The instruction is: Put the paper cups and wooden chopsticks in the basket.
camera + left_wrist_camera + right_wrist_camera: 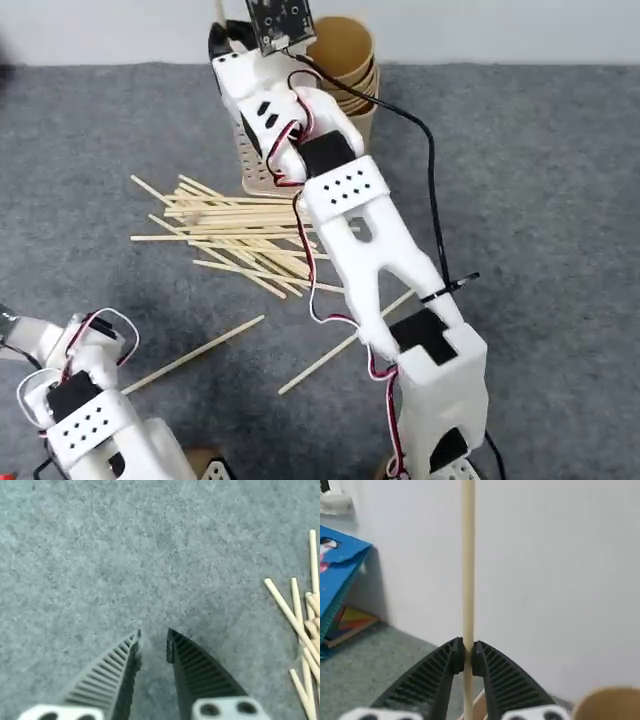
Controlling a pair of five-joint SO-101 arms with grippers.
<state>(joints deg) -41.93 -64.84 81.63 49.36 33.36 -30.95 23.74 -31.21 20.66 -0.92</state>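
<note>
My right gripper [467, 652] is shut on a single wooden chopstick [468, 555], which stands straight between the fingers. In the high view this gripper [228, 42] hangs over the cream basket [258, 165] at the far edge of the grey carpet. Stacked brown paper cups [345, 60] sit in the basket, and a cup rim [612, 705] shows beside the gripper. Several chopsticks [230, 235] lie piled in front of the basket. My left gripper [154, 636] is open over bare carpet, with chopstick ends [300, 625] off to one side.
Two loose chopsticks [195, 355] [345, 345] lie nearer the arms' bases. The left arm [75, 390] sits folded at the near left corner. A white wall [560, 555] stands behind the basket, with a blue box [340, 580] against it.
</note>
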